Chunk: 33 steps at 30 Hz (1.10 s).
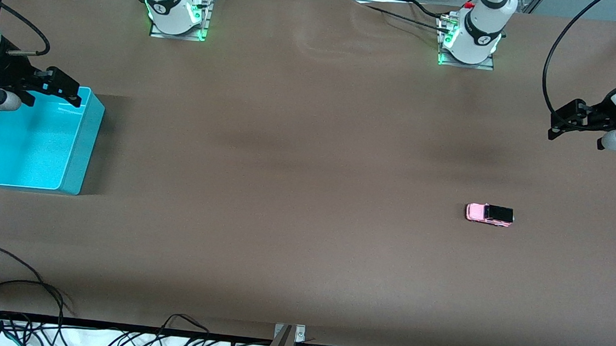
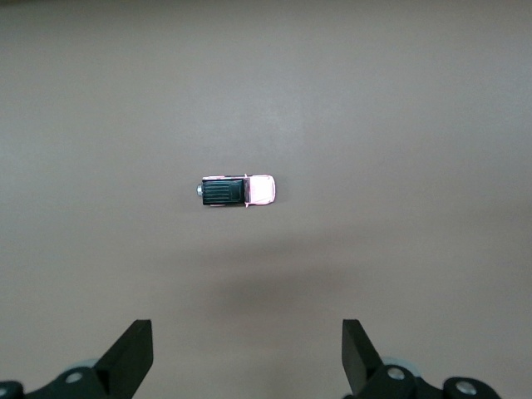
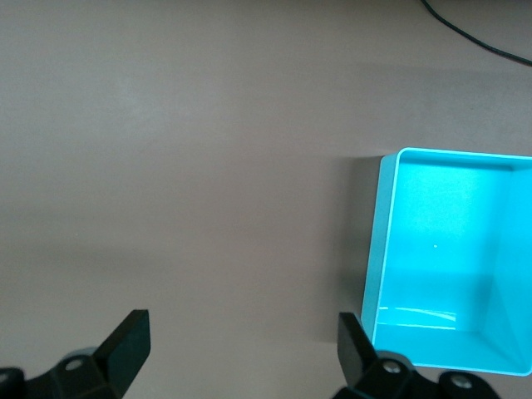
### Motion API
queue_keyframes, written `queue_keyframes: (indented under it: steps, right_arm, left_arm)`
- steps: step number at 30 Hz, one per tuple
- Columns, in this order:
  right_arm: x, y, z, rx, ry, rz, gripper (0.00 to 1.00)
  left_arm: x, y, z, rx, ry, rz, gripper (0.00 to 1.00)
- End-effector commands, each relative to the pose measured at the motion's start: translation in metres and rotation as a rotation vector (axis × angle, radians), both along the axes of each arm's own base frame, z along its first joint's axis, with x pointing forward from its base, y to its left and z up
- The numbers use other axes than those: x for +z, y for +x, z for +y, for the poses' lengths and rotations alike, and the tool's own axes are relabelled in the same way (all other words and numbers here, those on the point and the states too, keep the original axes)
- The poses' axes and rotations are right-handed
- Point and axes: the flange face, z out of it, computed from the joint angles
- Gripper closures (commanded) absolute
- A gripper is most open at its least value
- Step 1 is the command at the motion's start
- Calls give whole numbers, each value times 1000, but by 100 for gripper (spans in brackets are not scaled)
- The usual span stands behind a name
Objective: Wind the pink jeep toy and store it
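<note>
Brown matting covers the table [image 1: 304,222] from end to end, with both arm bases mounted along its edge farthest from the front camera. At the right arm's end sits the turquoise bin [image 1: 83,150], with nothing in it. The right gripper [image 1: 50,89] hangs over the bin's rim, jaws spread wide and holding nothing; this arm waits. The left gripper [image 1: 576,120] hangs over bare matting at the left arm's end, jaws likewise released and unloaded. The pink jeep toy [image 1: 489,213] stands on its wheels on the matting, nearer the front camera than the left gripper and well apart from the bin; the left wrist view shows it [image 2: 238,190] ahead of the spread fingers [image 2: 133,353].

Judged hazards:
- The toy is small and on wheels. An off-centre closure may push it away rather than grip it.
- Winding probably needs a drag backward along the matting. Too little downward pressure would let the wheels skid, leaving the spring unwound.
- Release of a wound toy may send it rolling off toward a table edge.
</note>
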Motion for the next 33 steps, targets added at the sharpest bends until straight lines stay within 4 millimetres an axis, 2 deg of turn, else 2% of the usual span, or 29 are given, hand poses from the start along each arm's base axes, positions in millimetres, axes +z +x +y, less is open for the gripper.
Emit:
queue_keyframes:
  steps: [1, 14, 18, 33]
  right_arm:
    - [5, 3, -1, -2, -3, 0, 0]
    - [5, 4, -2, -4, -6, 0, 0]
    - [4, 4, -2, -4, -6, 1, 0]
    - [1, 5, -2, -4, -8, 6, 0]
  left_arm:
    - [4, 4, -2, 10, -7, 3, 0]
    - [9, 4, -1, 3, -3, -7, 0]
    - [20, 4, -2, 3, -8, -25, 0]
    - [16, 2, -4, -3, 2, 7, 0]
